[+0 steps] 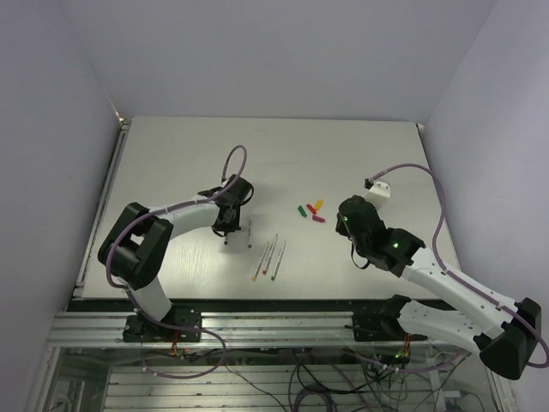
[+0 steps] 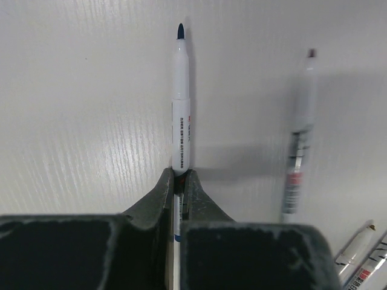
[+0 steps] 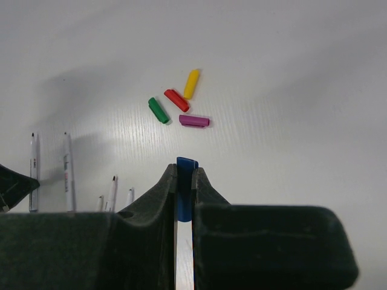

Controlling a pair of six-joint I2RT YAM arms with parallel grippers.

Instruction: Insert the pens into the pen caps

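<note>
Across the pale table (image 1: 171,154), my left arm (image 1: 176,215) folds its elbow near the left edge and stretches right toward the middle. My right arm (image 1: 446,283) swings out to the near right corner, then doubles back left toward the middle.

My left gripper (image 2: 179,175) is clenched on the blue-tipped pen (image 2: 181,121), pinching its middle. The pen's long axis runs straight out from my fingers, near to far across the table, with the dark tip toward the far edge.

Just right of it a second pen (image 1: 250,233) lies almost parallel, apart from mine. Three more pens (image 1: 270,256) lie slanted side by side, nearer and further right.

My right gripper (image 3: 184,172) grasps the blue cap (image 3: 186,166), its length in line with my fingers, one end poking out beyond them.

Between my two grippers the green cap (image 3: 158,110), red cap (image 3: 176,100), yellow cap (image 3: 191,83) and magenta cap (image 3: 194,121) lie close together, each pointing its own way.
</note>
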